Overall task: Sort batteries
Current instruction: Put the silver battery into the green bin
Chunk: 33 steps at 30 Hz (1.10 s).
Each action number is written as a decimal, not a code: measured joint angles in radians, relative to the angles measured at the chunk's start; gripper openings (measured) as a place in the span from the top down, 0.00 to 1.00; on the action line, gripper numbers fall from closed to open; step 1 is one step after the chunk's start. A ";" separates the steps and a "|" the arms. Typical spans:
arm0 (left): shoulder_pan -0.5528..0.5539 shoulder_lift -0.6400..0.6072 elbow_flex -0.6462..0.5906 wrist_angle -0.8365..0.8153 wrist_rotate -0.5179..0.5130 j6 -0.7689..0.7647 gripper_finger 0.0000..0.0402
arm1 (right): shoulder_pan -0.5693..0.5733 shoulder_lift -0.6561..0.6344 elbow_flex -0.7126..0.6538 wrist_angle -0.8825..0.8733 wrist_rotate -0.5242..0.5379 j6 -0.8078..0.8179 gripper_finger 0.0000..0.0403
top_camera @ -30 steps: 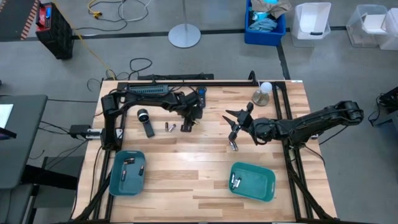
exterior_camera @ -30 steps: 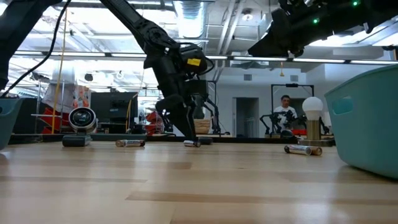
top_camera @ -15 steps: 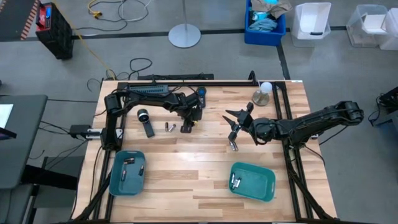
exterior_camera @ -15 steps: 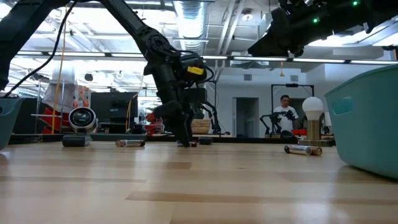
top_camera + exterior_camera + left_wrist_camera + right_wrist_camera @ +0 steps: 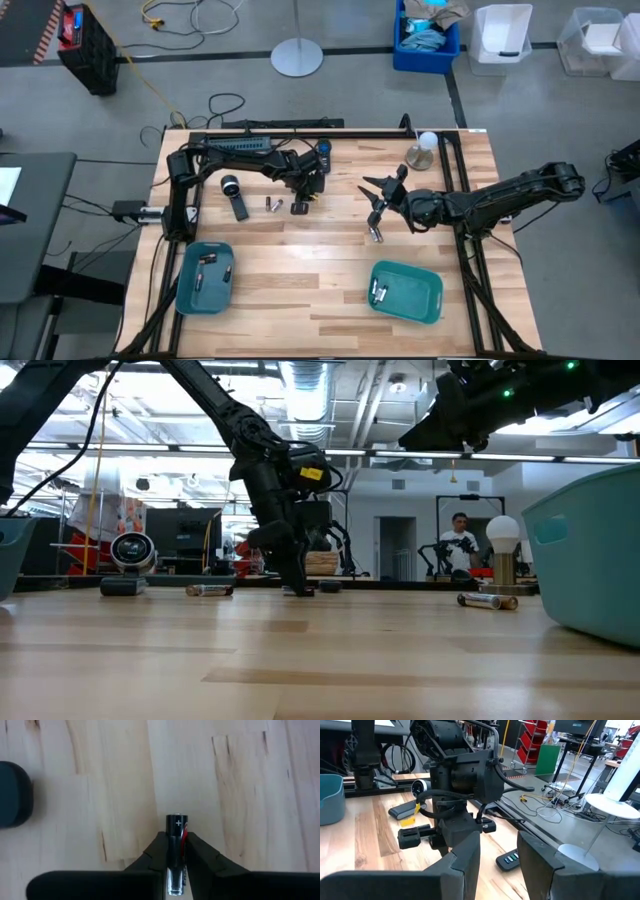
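Left gripper is reaching down to the desk near the middle of its far edge, fingers pinching a black AA battery lying flat on the wood, plus end pointing away from the wrist; in the low view the same gripper is touching down at the desk surface. Two more batteries are lying just beside it, toward the left edge, and next to them a black remote-like stick and a round silver-topped knob. Right gripper is hovering over the middle of the desk toward the right edge, fingers standing apart with nothing between them. A battery is lying on the wood just in front of the right gripper, toward the near edge. Left teal tray is sitting at the near left corner with a couple of batteries in it; right teal tray is sitting near the near edge right of centre, holding batteries at its left end. A white bulb on a stand is standing at the far right corner. In the low view a person is showing far behind the desk.
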 joint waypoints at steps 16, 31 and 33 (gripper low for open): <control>-0.098 -0.022 0.024 0.267 0.197 -0.077 0.91 | 0.162 -0.116 0.000 0.043 0.170 -0.122 0.64; -0.367 -0.016 0.024 0.819 0.343 -0.316 0.91 | 0.433 -0.233 0.000 0.063 0.548 -0.287 0.64; -0.399 0.004 0.025 0.875 0.315 -0.332 0.91 | 0.432 -0.232 0.000 0.084 0.548 -0.297 0.64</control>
